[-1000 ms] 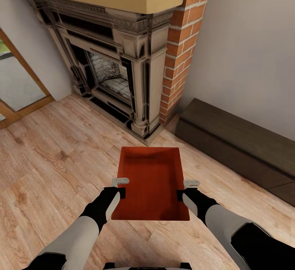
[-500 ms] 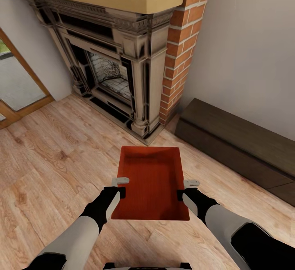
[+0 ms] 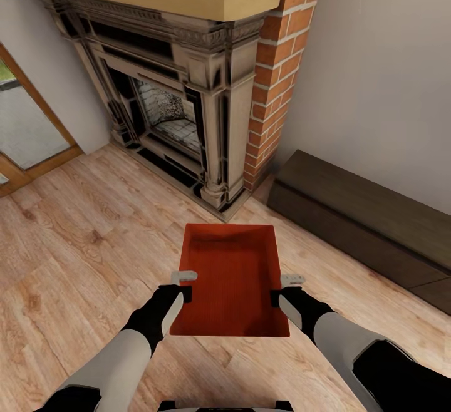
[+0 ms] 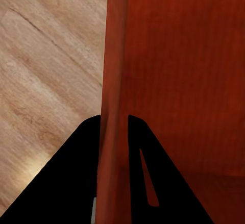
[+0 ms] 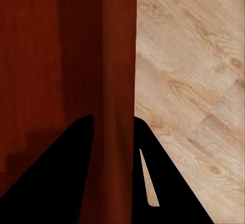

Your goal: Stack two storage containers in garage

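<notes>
Matte orange-red rectangular storage container [image 3: 230,280], tapered walls, left gripper [image 3: 182,285] and right gripper [image 3: 283,289] each pinching a side wall, above wood-plank floor [image 3: 75,255], ornate fireplace [image 3: 169,105] beyond.

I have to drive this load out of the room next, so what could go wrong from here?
The storage container hangs between the left gripper and right gripper, each pinching only a thin side wall; a jolt could let it slip or tilt. The fireplace and dark bench stand close ahead, so turning may clip them.
</notes>
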You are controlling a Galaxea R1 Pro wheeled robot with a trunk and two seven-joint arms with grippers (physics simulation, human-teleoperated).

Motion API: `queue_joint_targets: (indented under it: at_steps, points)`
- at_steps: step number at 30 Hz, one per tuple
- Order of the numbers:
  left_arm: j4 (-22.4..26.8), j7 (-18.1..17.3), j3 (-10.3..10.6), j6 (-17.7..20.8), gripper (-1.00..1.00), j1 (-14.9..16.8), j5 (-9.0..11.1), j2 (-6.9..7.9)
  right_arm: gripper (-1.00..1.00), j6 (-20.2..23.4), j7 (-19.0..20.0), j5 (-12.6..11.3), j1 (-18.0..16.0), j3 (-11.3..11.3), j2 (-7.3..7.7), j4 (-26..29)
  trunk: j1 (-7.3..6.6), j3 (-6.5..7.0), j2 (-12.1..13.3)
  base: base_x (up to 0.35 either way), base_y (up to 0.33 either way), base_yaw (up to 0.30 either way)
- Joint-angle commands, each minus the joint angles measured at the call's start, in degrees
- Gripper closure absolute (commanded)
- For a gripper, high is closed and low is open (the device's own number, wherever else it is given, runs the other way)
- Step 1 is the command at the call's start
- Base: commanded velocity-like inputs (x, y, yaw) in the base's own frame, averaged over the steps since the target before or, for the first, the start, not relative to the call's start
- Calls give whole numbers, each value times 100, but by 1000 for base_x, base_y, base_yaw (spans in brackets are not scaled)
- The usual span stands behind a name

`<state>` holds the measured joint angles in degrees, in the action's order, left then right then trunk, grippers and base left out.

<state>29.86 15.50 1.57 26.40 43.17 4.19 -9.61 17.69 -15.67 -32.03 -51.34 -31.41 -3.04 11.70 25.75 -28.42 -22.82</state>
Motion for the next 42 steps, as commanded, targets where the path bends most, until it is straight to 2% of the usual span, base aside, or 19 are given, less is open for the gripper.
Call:
queue_joint_targets:
  at_steps: [1,42]
  points:
    - [-5,59,36,163,100,-2,108,29,100,-330,-20,39,-8,-5,14,25,3,-5,-10,0,0,0]
    - [-41,54,44,163,100,-2,100,38,100,-330,-32,39,-8,3,6,25,3,329,-10,0,0,-7]
